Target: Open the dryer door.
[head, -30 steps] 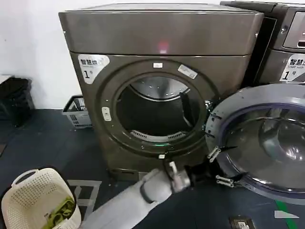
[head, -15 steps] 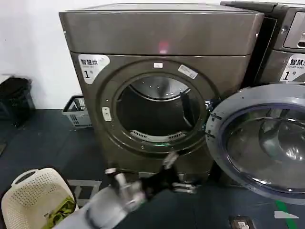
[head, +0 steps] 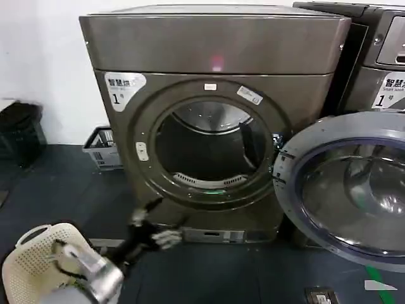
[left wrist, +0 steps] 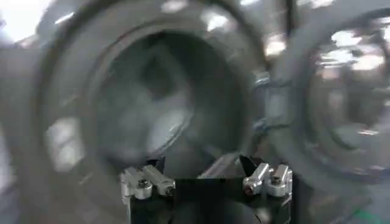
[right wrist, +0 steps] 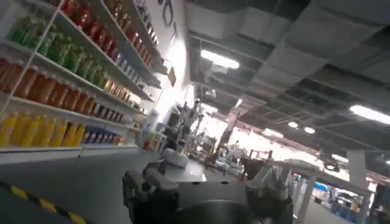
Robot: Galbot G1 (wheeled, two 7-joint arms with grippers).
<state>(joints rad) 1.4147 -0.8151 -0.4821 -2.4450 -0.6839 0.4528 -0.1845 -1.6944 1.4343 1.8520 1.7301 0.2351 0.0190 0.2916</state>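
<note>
Head view: dryer door [head: 345, 190] swung wide to the right of the dryer [head: 212, 114], drum mouth exposed — job looks done; left gripper [head: 152, 231] low by the base, released, holding nothing. Left wrist view: fingers [left wrist: 146, 182] spread, facing the drum. Right wrist view: right gripper [right wrist: 207, 195] aimed away at shelves [right wrist: 67, 79] — idle, fingers apart.

Dryer [head: 209, 76] and basket [head: 38, 259] on dark floor [head: 57, 190]

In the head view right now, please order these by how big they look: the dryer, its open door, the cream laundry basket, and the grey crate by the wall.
1. dryer
2. door, partly cut off at the edge and nearer the camera, so its rank is unsure
3. cream basket, also nearer
4. grey crate
</note>
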